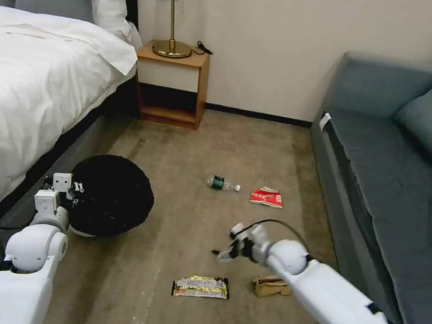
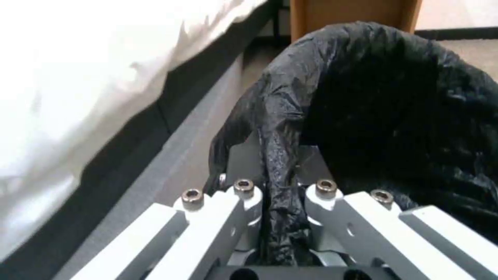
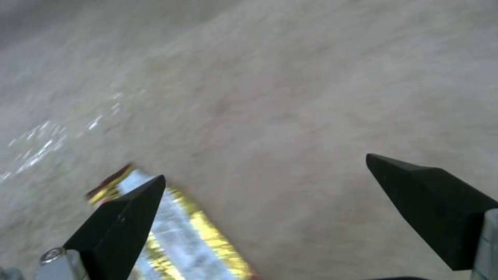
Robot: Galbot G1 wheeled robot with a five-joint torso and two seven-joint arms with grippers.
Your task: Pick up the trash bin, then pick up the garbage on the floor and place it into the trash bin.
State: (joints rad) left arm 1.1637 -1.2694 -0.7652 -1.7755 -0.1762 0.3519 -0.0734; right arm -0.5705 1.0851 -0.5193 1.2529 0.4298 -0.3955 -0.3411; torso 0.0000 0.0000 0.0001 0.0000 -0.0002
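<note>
Litter pickup under way beside the bed

Left gripper pinches the trash bin's black liner; right gripper, jaws wide and empty, hangs above the snack wrapper on the carpet.

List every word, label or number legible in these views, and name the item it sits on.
No text can be read anywhere.
Bottle: green label, print too small.
Red-white packet: white marks, too small to read.
Gold-and-dark wrapper: printing blurred, also beside the right end effector.
Brown paper bag: no print visible.
Trash bin, clamped by the left end effector: plain black liner.
</note>
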